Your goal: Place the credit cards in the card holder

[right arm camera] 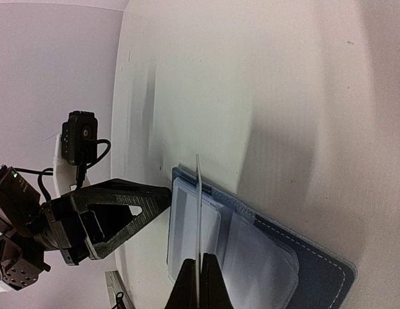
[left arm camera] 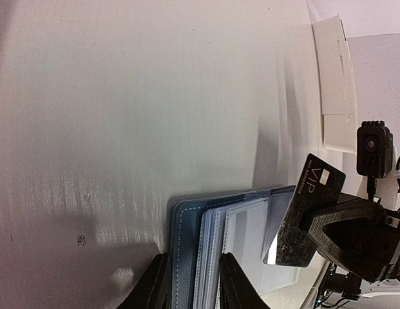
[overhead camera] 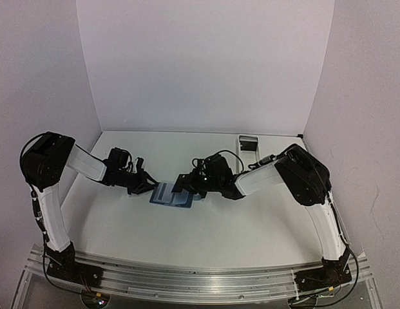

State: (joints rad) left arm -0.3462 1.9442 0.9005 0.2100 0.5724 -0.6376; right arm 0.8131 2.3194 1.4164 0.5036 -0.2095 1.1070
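The dark-blue card holder (overhead camera: 169, 196) lies open on the white table, its clear sleeves showing. My left gripper (overhead camera: 145, 187) is shut on its left edge. In the left wrist view the fingers (left arm camera: 154, 286) clamp the blue cover and several sleeves (left arm camera: 187, 225). My right gripper (overhead camera: 187, 183) is shut on a black VIP credit card (left arm camera: 309, 209) and holds it tilted, its lower corner over the open sleeves. In the right wrist view the card (right arm camera: 198, 193) is edge-on between the shut fingers (right arm camera: 210, 286), above the holder (right arm camera: 315, 270). No other credit card is in view.
A long white tray (overhead camera: 249, 143) stands at the back right of the table and also shows in the left wrist view (left arm camera: 335, 77). White walls enclose the table on three sides. The two grippers are close together over the holder.
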